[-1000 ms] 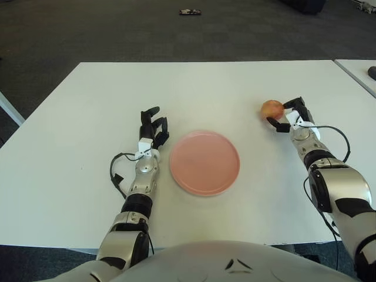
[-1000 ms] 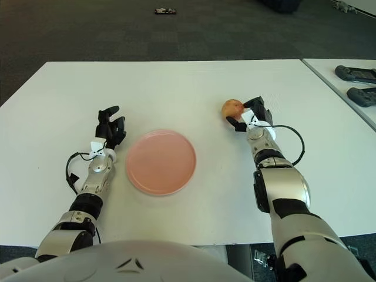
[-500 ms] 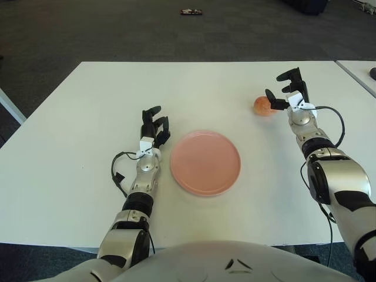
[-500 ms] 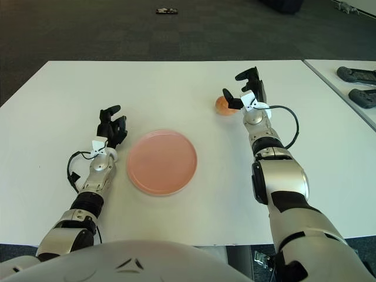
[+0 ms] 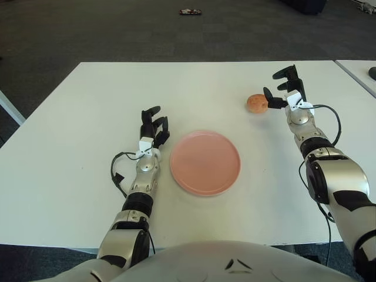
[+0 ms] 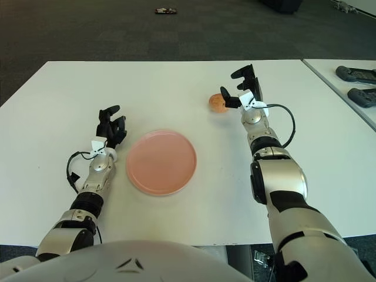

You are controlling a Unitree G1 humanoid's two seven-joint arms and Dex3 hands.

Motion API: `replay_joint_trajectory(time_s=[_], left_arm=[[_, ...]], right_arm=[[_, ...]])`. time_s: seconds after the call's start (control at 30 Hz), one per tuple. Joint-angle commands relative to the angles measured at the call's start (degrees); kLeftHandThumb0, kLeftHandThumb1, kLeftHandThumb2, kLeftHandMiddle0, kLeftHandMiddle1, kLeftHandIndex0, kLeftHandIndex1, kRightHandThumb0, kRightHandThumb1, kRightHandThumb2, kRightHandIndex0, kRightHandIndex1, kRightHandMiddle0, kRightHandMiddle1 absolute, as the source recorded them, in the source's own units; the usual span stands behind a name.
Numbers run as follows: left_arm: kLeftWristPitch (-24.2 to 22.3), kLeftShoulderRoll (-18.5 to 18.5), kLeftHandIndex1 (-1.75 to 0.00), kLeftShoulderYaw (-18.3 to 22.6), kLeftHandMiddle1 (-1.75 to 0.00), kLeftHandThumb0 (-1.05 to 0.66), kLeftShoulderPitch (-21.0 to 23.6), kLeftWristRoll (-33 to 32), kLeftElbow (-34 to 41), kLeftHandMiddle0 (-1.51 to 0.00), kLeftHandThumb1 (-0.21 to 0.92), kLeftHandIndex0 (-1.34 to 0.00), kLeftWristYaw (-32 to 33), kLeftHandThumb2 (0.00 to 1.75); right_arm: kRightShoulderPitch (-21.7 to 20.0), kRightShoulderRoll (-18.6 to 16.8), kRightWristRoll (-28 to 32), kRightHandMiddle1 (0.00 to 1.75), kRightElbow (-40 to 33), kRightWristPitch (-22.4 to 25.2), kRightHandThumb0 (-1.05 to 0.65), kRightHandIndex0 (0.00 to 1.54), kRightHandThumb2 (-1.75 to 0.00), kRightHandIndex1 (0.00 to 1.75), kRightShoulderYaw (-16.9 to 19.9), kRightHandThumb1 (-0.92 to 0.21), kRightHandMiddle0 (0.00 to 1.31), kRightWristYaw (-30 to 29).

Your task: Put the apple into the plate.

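Note:
The apple point(image 5: 256, 103), reddish orange, sits on the white table point(image 5: 88, 106) at the far right, well behind and to the right of the pink plate point(image 5: 205, 163). My right hand point(image 5: 281, 94) is just to the right of the apple with its fingers lifted and spread. Its thumb reaches toward the apple's right side, and nothing is grasped. The plate has nothing on it. Just left of the plate shows my left hand point(image 5: 153, 127), fingers relaxed and holding nothing.
A second table point(image 6: 346, 88) stands at the right with two black devices point(image 6: 355, 73) on it. A small dark object point(image 5: 190, 12) lies on the carpet beyond the table's far edge.
My right hand has risen beside the apple, lifted its fingers and moved away from me. The apple has shifted left across the table. The left hand has not moved.

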State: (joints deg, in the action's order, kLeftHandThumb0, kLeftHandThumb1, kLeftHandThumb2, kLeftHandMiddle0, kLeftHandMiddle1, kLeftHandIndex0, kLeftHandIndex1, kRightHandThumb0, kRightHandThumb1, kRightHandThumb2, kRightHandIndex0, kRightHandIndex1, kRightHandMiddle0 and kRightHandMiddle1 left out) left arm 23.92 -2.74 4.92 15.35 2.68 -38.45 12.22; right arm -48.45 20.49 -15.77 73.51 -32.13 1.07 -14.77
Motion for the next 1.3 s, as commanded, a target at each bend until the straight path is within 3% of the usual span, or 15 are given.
replay_joint_trajectory(time_s=[0.0,0.8,0.93,1.0,1.03,1.07,1.1,1.23,1.27], left_arm=[[-2.4,-0.4,-1.22,0.1,-0.79,-0.76,-1.7,-0.4,-1.4,-0.3,0.92,-0.06,0.1,0.51],[-2.0,-0.5,-1.22,0.3,-0.8,-0.76,-2.2,-0.3,-1.3,-0.31,0.92,-0.07,0.2,0.51],[-2.0,-0.4,-1.22,0.3,-0.8,-0.76,-2.2,-0.1,-1.4,-0.31,0.92,-0.07,0.3,0.52],[-2.0,-0.4,-1.22,0.3,-0.8,-0.76,-2.1,-0.1,-1.5,-0.32,0.92,-0.07,0.4,0.52],[-2.0,-0.3,-1.22,0.3,-0.8,-0.76,-2.0,-0.1,-1.6,-0.32,0.92,-0.07,0.4,0.52],[-2.0,-0.3,-1.22,0.3,-0.8,-0.76,-2.0,-0.1,-1.7,-0.32,0.92,-0.07,0.4,0.52],[-2.0,-0.3,-1.22,0.3,-0.8,-0.76,-2.0,-0.1,-1.7,-0.32,0.92,-0.07,0.4,0.52],[-2.0,-0.2,-1.22,0.3,-0.81,-0.76,-2.0,-0.1,-1.8,-0.32,0.92,-0.07,0.3,0.52],[-2.0,-0.2,-1.22,0.3,-0.81,-0.76,-2.0,-0.1,-1.9,-0.32,0.92,-0.07,0.3,0.53]], right_arm=[[0.2,-0.5,1.3,1.75,-0.9,-1.6,-0.17,1.24,-1.22,1.75,0.4,-0.4,0.95,0.5],[0.7,-1.3,1.8,1.75,-0.2,-0.5,-0.24,1.28,-1.2,1.75,0.3,-0.4,1.0,0.9],[0.4,-1.2,1.0,1.75,0.1,0.2,-0.3,1.24,-1.12,1.75,-0.4,-0.44,0.95,0.4],[-0.1,-1.1,0.1,1.75,0.6,1.2,-0.35,1.14,-1.03,1.75,-1.2,-0.48,0.87,0.0],[-0.4,-1.1,-0.4,1.75,0.8,1.7,-0.38,1.01,-1.06,1.75,-1.6,-0.48,0.74,-0.2],[-1.1,-1.3,-1.0,1.75,1.5,3.3,-0.39,0.96,-1.07,1.75,-2.2,-0.47,0.69,0.1],[-1.6,-1.4,-1.5,1.75,1.9,4.4,-0.4,0.82,-1.02,1.75,-2.7,-0.53,0.58,0.3],[-2.1,-1.5,-2.6,1.73,3.1,7.7,-0.39,0.47,-0.86,1.71,-4.1,-0.65,0.4,1.8],[-2.1,-1.5,-3.0,1.73,3.4,8.6,-0.38,0.31,-0.78,1.66,-4.5,-0.71,0.36,2.6]])
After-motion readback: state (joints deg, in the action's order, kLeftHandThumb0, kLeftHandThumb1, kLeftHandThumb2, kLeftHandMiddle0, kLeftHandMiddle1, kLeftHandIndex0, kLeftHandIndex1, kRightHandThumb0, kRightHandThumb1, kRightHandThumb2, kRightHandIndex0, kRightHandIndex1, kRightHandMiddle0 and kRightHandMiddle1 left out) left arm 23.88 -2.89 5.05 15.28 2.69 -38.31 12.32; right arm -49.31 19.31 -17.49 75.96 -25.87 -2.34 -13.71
